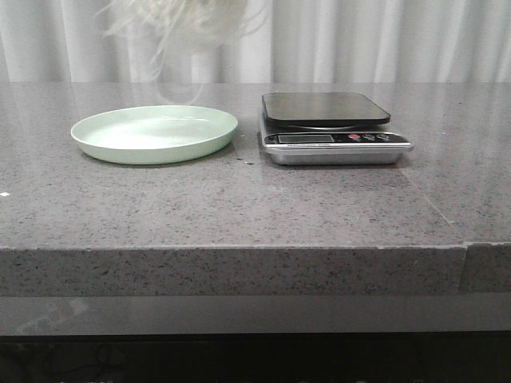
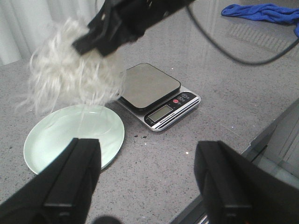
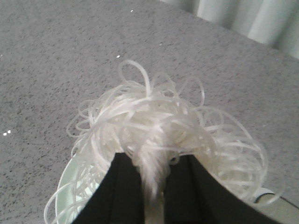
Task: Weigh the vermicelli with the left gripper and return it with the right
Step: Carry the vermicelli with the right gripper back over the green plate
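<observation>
The vermicelli [image 1: 188, 22], a fluffy whitish mound of thin strands, hangs in the air above the pale green plate [image 1: 155, 132]. My right gripper [image 3: 153, 161] is shut on the vermicelli [image 3: 154, 128]; in the left wrist view that black claw [image 2: 114, 29] holds the mound [image 2: 70, 72] over the plate [image 2: 74, 135]. The plate is empty. My left gripper [image 2: 147, 179] is open and empty, above bare table near the front edge. The scale [image 1: 331, 128] stands right of the plate with nothing on its dark platform.
The grey stone table [image 1: 239, 207] has its front edge close to my left gripper. A blue cloth [image 2: 261, 11] lies far off on the table. A black cable [image 2: 224, 46] hangs from the right arm. White curtains [image 1: 383, 40] stand behind.
</observation>
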